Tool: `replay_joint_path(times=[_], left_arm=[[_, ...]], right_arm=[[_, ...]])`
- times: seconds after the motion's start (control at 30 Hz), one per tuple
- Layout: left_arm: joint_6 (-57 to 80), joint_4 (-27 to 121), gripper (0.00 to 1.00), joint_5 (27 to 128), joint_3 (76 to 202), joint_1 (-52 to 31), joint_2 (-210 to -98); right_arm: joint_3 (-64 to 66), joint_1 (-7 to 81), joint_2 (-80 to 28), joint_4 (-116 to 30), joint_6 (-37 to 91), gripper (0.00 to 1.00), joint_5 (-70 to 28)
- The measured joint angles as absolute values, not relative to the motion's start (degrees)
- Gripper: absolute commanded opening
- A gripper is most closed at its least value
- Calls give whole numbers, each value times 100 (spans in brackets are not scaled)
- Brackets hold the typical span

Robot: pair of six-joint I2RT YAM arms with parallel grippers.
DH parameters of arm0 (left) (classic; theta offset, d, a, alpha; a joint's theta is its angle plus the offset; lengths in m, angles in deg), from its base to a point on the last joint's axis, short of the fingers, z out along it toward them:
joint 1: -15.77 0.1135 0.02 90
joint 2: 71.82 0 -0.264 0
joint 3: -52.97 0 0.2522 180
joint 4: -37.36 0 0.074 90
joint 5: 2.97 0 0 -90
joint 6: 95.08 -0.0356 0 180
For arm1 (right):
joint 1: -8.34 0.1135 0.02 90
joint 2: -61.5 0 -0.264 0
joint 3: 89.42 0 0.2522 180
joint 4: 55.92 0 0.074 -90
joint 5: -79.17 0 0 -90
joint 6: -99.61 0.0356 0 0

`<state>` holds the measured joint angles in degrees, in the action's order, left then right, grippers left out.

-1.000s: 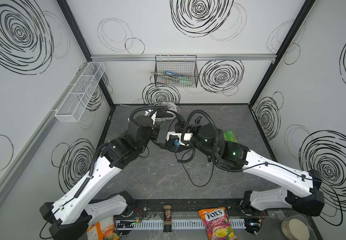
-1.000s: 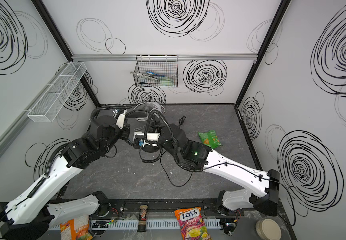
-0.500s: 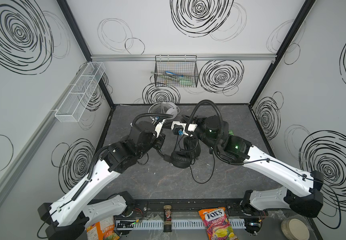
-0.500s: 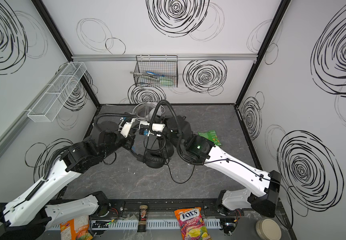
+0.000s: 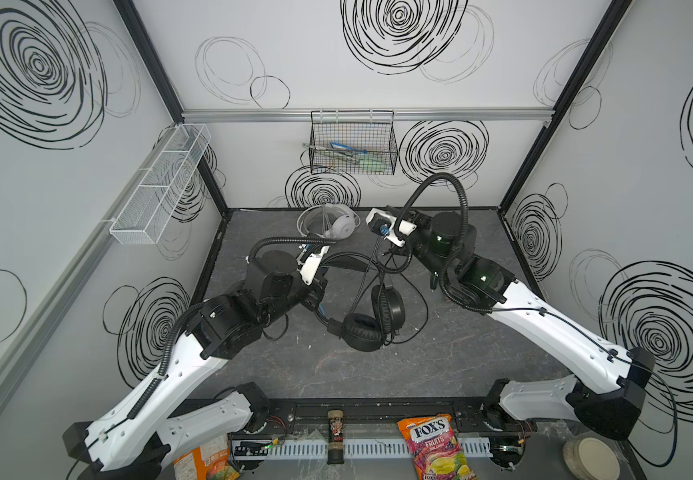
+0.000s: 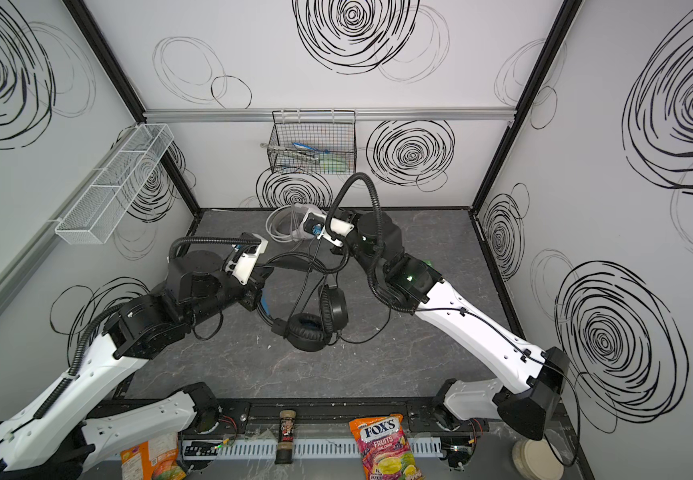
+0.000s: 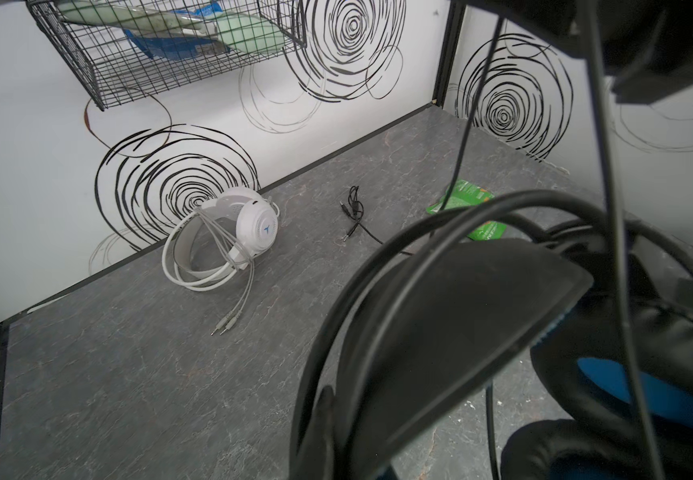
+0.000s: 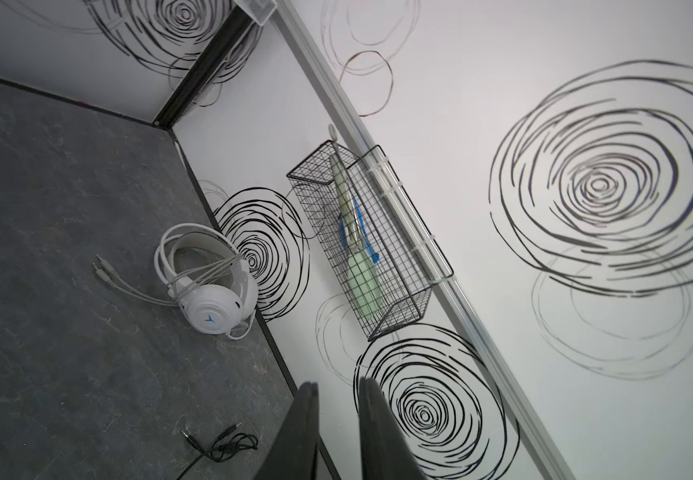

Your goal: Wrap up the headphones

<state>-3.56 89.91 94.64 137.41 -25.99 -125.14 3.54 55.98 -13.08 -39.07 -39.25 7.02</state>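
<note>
The black headphones (image 5: 372,318) (image 6: 311,328) hang by their blue-lined headband (image 7: 440,332), and my left gripper (image 7: 336,419) is shut on that band. Their ear cups sit low over the middle of the table. The black cable (image 5: 362,282) runs from them up and back towards my right arm, and its plugs (image 8: 220,444) lie on the table. My right gripper (image 8: 336,395) is raised near the back wall, open by a narrow gap with nothing in it. The white headphones (image 5: 336,224) (image 7: 228,237) (image 8: 207,282) lie at the back wall with their white cable wound round them.
A black wire basket (image 5: 353,145) hangs on the back wall, and a white mesh shelf (image 5: 157,187) on the left wall. A green packet (image 7: 465,203) lies at the back right of the table. A snack bag (image 5: 432,444) and a small bottle (image 5: 335,432) sit beyond the front rail.
My right gripper has left the black headphones, parted its jaws and risen back towards the rear wall. The left gripper has drawn forward, and the ear cups have come into view.
</note>
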Motion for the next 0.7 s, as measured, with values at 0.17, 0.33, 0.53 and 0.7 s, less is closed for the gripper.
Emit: replay_joint_path(times=[0.17,0.33,0.53,0.7], left_arm=[[-308,8877,0,9053,13745,-2616,-12451],[-166,8781,0,8686,13756,-2625,-12448],[27,8573,0,8376,13808,-2625,-12416],[167,8376,0,8164,13848,-2625,-12409]], right_arm=[[424,5314,-1311,-4200,-3343,21,535],[424,5006,-1311,-4344,-2725,19,354],[422,4427,-1269,-4434,-1901,15,317],[387,4274,-1138,-4513,-1461,16,284]])
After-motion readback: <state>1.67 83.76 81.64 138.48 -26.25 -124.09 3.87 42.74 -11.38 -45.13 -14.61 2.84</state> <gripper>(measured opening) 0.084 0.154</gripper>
